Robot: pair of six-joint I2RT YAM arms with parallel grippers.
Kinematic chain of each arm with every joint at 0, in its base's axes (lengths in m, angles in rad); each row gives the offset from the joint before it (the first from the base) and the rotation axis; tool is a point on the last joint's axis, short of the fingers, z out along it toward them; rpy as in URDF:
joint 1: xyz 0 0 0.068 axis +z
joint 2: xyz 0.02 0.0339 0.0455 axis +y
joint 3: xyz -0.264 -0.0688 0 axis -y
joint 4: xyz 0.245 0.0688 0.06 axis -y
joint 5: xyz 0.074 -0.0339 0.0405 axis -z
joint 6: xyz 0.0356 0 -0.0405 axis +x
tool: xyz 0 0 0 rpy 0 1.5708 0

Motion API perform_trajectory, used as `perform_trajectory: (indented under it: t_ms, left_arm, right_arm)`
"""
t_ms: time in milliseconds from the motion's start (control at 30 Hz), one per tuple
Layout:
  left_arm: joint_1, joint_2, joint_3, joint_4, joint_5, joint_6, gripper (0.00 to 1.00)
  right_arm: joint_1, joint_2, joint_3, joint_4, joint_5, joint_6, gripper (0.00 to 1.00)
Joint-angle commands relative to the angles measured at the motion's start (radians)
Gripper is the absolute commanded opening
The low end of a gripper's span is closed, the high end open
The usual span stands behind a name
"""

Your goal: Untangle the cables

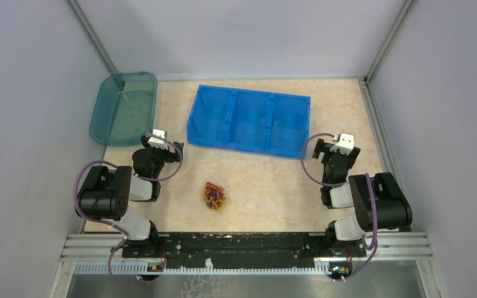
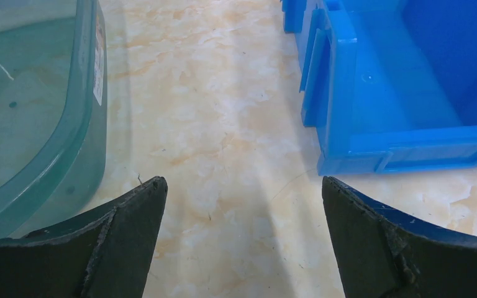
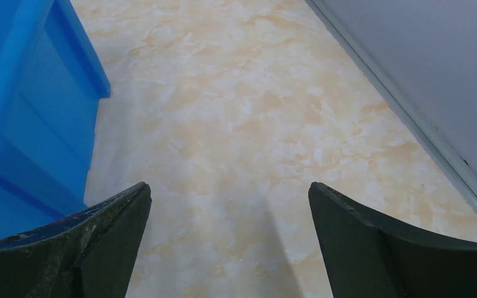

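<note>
Orange, red and dark cables [image 1: 214, 196] bunched in one clump, centre-front on the worktop [image 1: 267, 186] | left pincer [image 2: 243, 186] gaping wide, well clear | right pincer [image 3: 230, 189] gaping wide, well clear

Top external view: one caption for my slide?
Tangled cables lie before the blue bin; left gripper and right gripper stand open, empty.

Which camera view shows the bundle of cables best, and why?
The top external view: the cables lie whole and unobstructed as one small knot on the table. Neither wrist view shows them at all; both point at other parts of the tabletop.
</note>
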Motion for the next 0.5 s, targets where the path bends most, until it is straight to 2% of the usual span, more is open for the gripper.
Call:
perform_trajectory:
  t_ms: [0,400,467]
  left_arm:
    - [0.006,-0.002,-0.006,0.023,0.0,-0.008,1.0]
    - [0.007,-0.005,-0.009,0.026,0.0,-0.013,1.0]
    - [0.008,-0.015,0.003,0.004,-0.02,-0.019,1.0]
  right_arm:
    - [-0.003,-0.011,0.019,0.054,-0.003,0.015,0.99]
    - [-0.004,-0.081,-0.005,0.034,-0.004,0.024,0.99]
    - [-0.003,-0.144,0.017,-0.044,0.081,0.046,0.99]
